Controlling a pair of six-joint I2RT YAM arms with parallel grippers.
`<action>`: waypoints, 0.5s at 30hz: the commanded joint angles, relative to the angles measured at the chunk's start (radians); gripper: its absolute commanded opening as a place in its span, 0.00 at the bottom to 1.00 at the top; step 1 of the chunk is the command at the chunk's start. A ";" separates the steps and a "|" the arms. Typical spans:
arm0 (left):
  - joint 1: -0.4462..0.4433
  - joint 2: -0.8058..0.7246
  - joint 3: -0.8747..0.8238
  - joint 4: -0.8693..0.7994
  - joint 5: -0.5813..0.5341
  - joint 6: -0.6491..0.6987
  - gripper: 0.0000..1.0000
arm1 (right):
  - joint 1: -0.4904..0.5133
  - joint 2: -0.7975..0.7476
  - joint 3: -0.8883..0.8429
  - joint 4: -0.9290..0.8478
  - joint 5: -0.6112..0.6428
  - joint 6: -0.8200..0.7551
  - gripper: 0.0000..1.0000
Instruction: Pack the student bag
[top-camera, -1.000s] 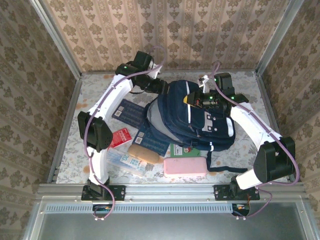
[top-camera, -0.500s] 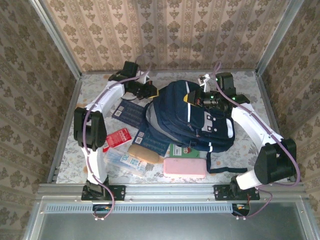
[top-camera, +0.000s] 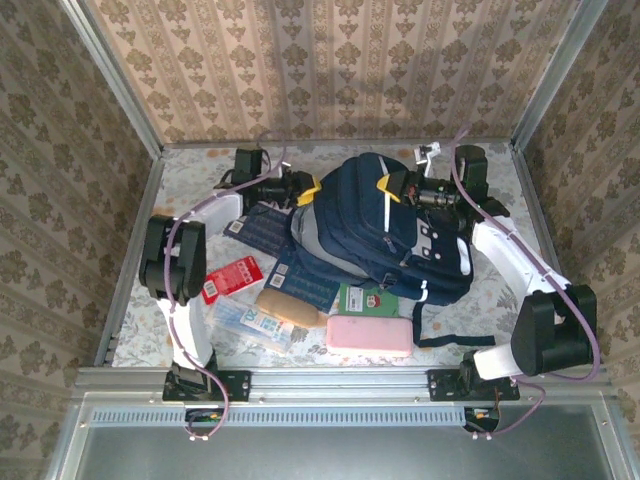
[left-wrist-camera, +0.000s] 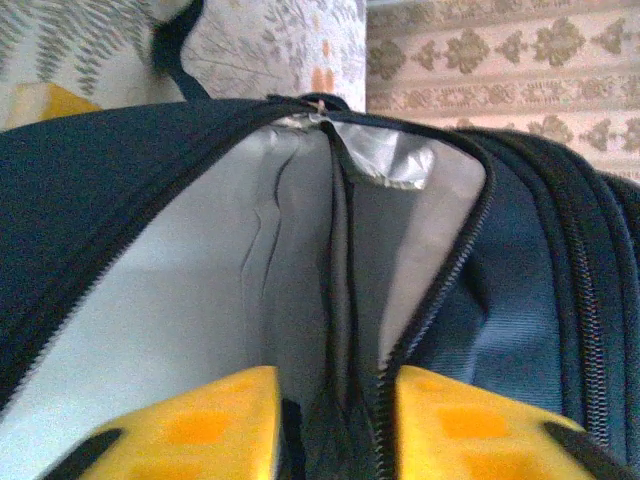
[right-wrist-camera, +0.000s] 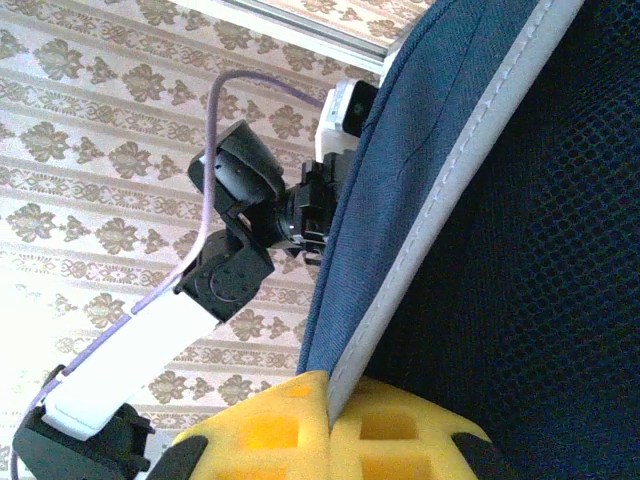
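From above, the student bag (top-camera: 380, 235) lies in the middle of the worktop (top-camera: 330, 160), its top toward the far wall. A pink case (top-camera: 368, 335) sits just in front of it. The left claw (top-camera: 300, 190) is at the bag's upper left rim and the right claw (top-camera: 397, 186) is at its top.

On the left wrist camera, yellow fingers (left-wrist-camera: 200, 430) stand apart astride the open zip edge, with grey lining behind. Whether they pinch it, I cannot tell.

On the right wrist camera, the right claw is clenched on the bag's white-piped edge.
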 joint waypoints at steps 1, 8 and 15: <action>0.069 -0.077 -0.002 -0.201 -0.139 0.103 0.41 | -0.022 -0.096 0.039 0.200 -0.062 0.019 0.00; 0.062 -0.250 -0.014 -0.480 -0.249 0.307 0.46 | -0.021 -0.105 0.040 0.151 -0.048 -0.016 0.00; -0.067 -0.557 -0.199 -0.746 -0.567 0.290 0.64 | -0.003 -0.109 0.094 -0.085 0.040 -0.172 0.00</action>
